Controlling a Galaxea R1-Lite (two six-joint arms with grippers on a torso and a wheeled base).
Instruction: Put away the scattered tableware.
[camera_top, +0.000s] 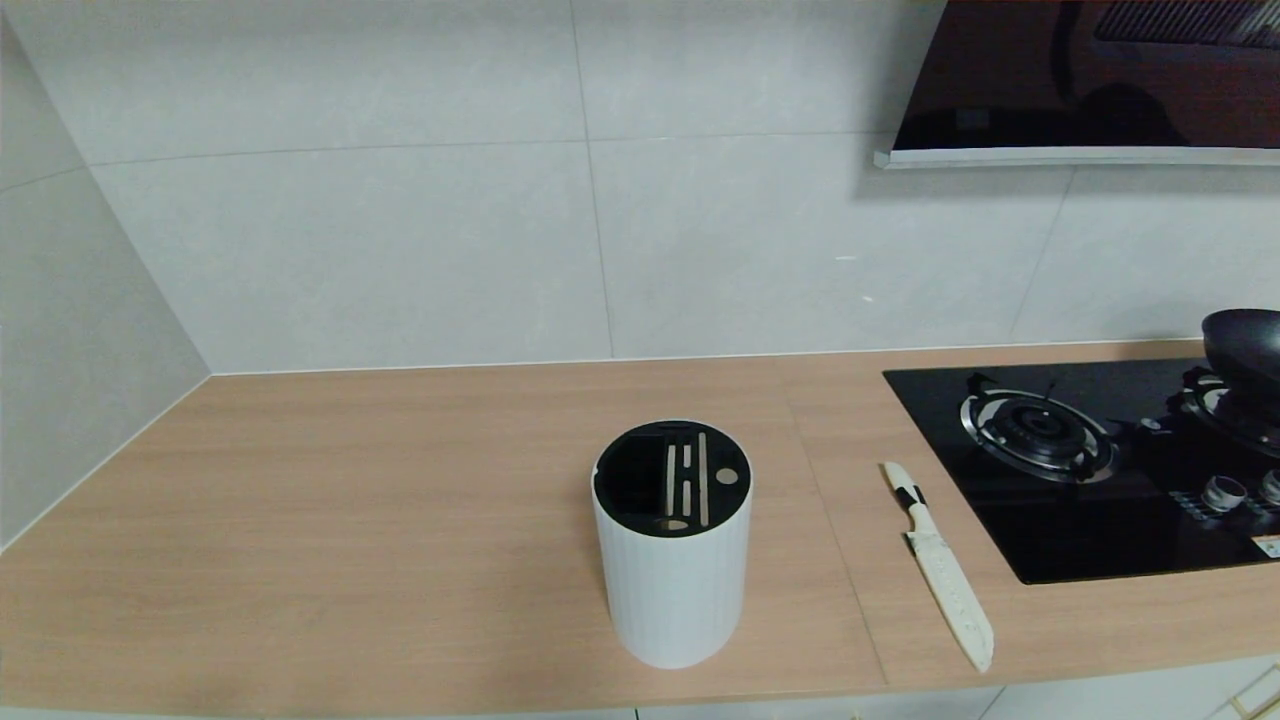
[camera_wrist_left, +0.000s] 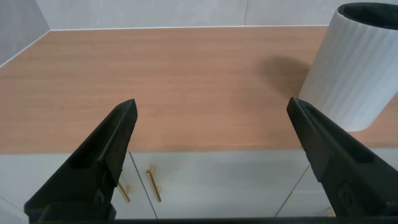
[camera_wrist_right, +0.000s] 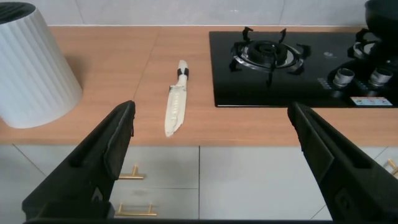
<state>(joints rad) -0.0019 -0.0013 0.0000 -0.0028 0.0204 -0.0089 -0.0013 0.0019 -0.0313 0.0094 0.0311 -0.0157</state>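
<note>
- Head view: the knife (camera_top: 938, 565) lay flat on the bench (camera_top: 350, 500), between the white slotted holder (camera_top: 672, 545) and the black hob (camera_top: 1080, 470). Its handle pointed toward the wall and its blade tip sat close to the front edge. If you dragged it forward while gripping, it would likely slide off that edge.
- Left wrist view: the left claw (camera_wrist_left: 210, 109) was spread wide and empty, out in front of the bench edge. The holder (camera_wrist_left: 354, 68) stood near that edge. A careless sweep of this arm could have knocked it over or off.
- Right wrist view: the right claw (camera_wrist_right: 210, 109) was also spread and carried nothing, with the knife (camera_wrist_right: 175, 102) well apart from it on the bench. The knife looked thin and lay flush to the surface, so a pinch might have skidded off. The slots looked narrow, and a tilted blade would probably have jammed and tipped the holder (camera_wrist_right: 31, 68).
</note>
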